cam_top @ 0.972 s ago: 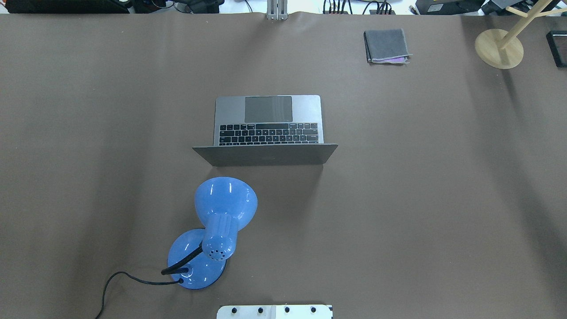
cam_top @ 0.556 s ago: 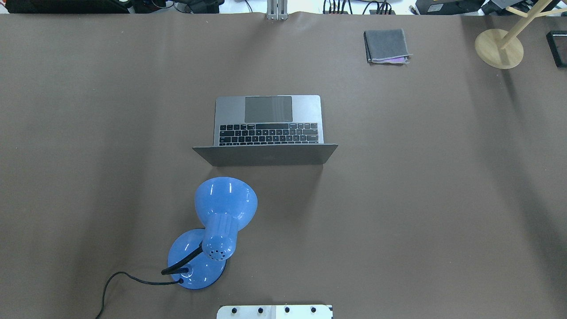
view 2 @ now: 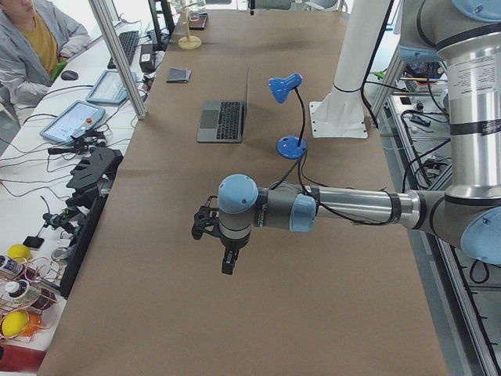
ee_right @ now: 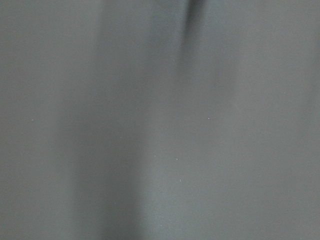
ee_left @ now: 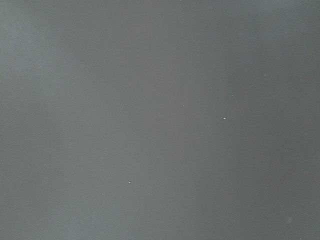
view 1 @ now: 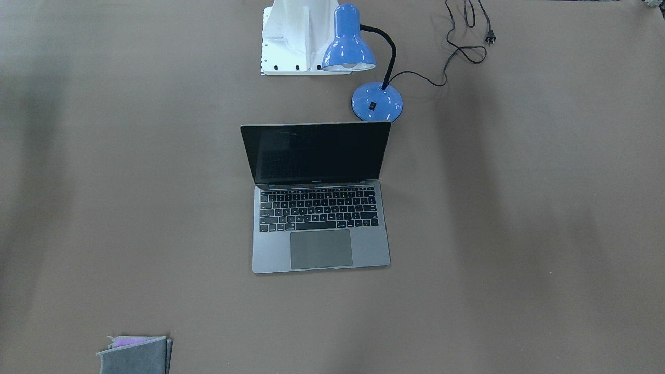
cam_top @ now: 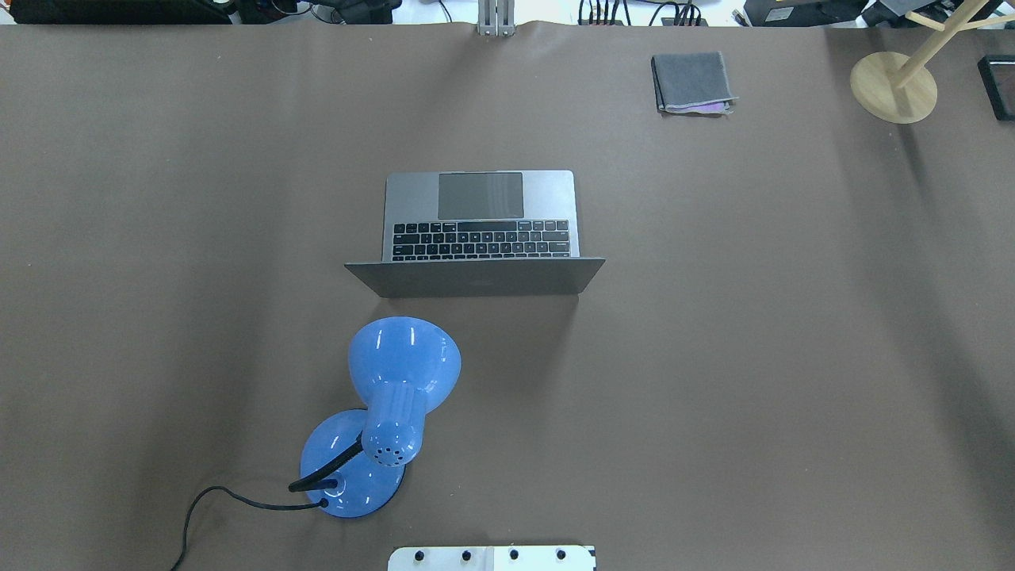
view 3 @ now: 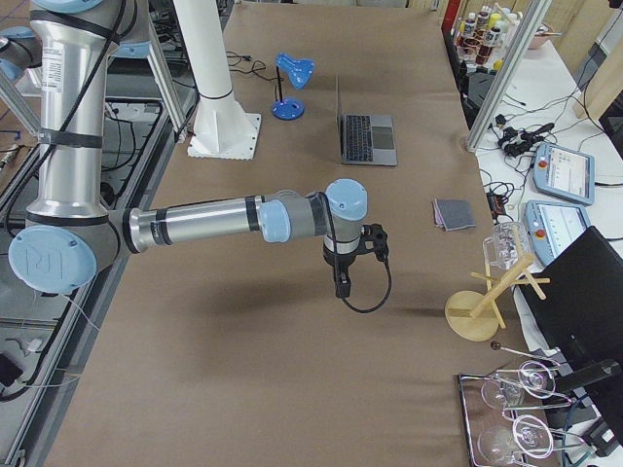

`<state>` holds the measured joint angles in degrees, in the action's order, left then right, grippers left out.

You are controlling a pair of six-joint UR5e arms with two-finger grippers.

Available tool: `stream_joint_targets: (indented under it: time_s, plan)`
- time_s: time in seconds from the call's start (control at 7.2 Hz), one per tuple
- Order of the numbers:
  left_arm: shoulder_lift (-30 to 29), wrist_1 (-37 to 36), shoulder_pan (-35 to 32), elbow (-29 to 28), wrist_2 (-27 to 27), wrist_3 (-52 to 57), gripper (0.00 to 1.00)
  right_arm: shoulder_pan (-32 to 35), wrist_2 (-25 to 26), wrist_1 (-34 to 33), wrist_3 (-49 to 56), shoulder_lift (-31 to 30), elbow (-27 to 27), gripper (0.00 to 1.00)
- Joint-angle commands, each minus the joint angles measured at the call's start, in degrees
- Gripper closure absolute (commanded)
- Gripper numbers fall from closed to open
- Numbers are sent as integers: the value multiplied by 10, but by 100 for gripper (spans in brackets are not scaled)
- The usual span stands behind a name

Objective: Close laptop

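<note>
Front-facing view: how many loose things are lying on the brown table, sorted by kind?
Laptop: 1
Blue desk lamp: 1
Folded grey cloth: 1
Total: 3

**Lamp crowds the lid's left half, right half open**

The laptop (cam_top: 479, 214) has its lid upright, back towards me. On my left side the blue lamp (cam_top: 403, 365) stands just behind it, shade close to the lid's edge, and its cord (cam_top: 208, 500) trails off leftwards. Behind the lid's right half I've got bare table (cam_top: 753, 357), and plenty of it. The folded cloth (cam_top: 691, 82) and wooden stand (cam_top: 893, 87) sit at the far right, well apart.
</note>
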<state>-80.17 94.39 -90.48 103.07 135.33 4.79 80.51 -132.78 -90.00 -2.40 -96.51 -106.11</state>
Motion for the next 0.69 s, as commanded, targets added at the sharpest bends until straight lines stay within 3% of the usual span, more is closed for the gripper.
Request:
stream_joint_targets:
  time_s: [0.0,0.56]
  plan:
    - [9,3,0,2,28,-3,2,-1,-19,0,-1,2,0,0]
    - [19,5,2,6,44,-14,2,-4,-64,1,-2,5,-17,0]
